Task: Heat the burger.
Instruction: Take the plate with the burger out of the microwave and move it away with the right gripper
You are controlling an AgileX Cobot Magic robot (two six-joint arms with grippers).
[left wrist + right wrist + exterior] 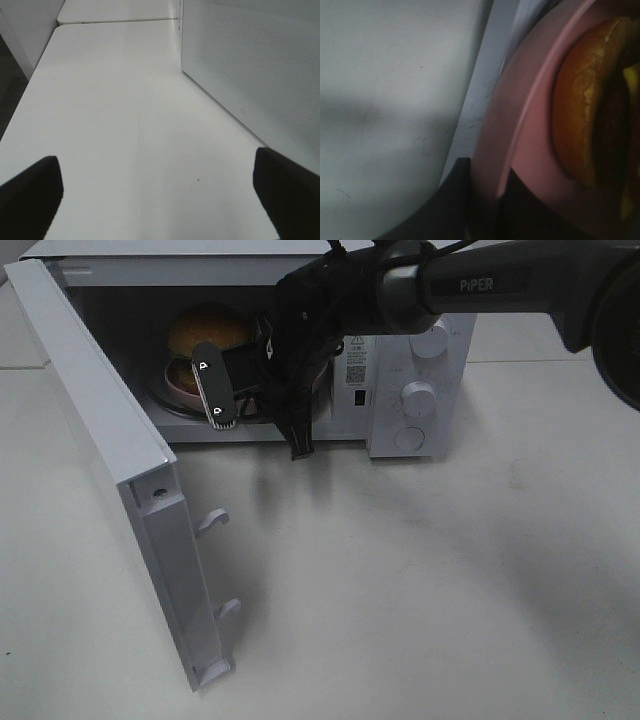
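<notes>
Partway: round golden-bunned burger (208, 332) on round pink plate (520, 145), inside white microwave (420, 360). Right gripper (482, 200) nearly closed, pinching plate rim. Left gripper (157, 195) wide apart, empty, beside the oven. Left: draw plate with burger out of microwave, set it down, release.

A plain white table (420, 580) carries a white microwave (420, 360), whose door (110, 450) swings open over the tabletop.
</notes>
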